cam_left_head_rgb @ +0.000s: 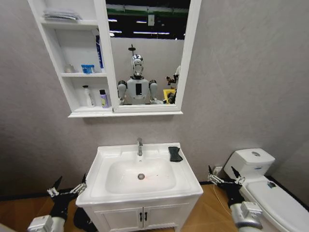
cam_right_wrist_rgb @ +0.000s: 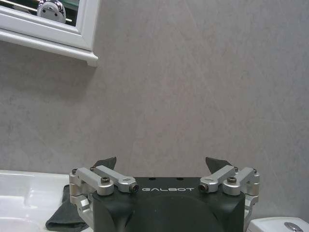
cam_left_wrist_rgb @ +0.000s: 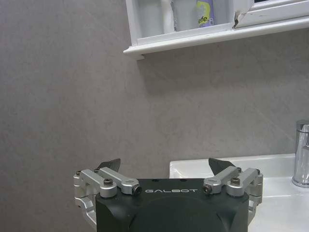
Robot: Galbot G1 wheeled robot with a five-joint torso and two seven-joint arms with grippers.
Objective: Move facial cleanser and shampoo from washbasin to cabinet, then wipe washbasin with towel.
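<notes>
The white washbasin (cam_left_head_rgb: 190,183) stands in the middle with its chrome tap (cam_left_head_rgb: 139,146). A black towel (cam_left_head_rgb: 175,153) lies on its back right corner, also seen in the right wrist view as the towel (cam_right_wrist_rgb: 63,212). Above left hangs the cabinet (cam_left_head_rgb: 72,46) with its mirror. Its lowest shelf holds a white bottle (cam_left_head_rgb: 88,96) and a purple bottle (cam_left_head_rgb: 103,98); I cannot tell which is the facial cleanser and which the shampoo. My left gripper (cam_left_head_rgb: 70,184) hangs open beside the basin's left edge. My right gripper (cam_left_head_rgb: 222,174) hangs open to the basin's right.
A white toilet (cam_left_head_rgb: 270,193) stands close to the right arm. Small blue items (cam_left_head_rgb: 88,68) sit on the cabinet's middle shelf. A two-door vanity (cam_left_head_rgb: 142,217) carries the basin. A grey wall closes the back; wooden floor lies on both sides.
</notes>
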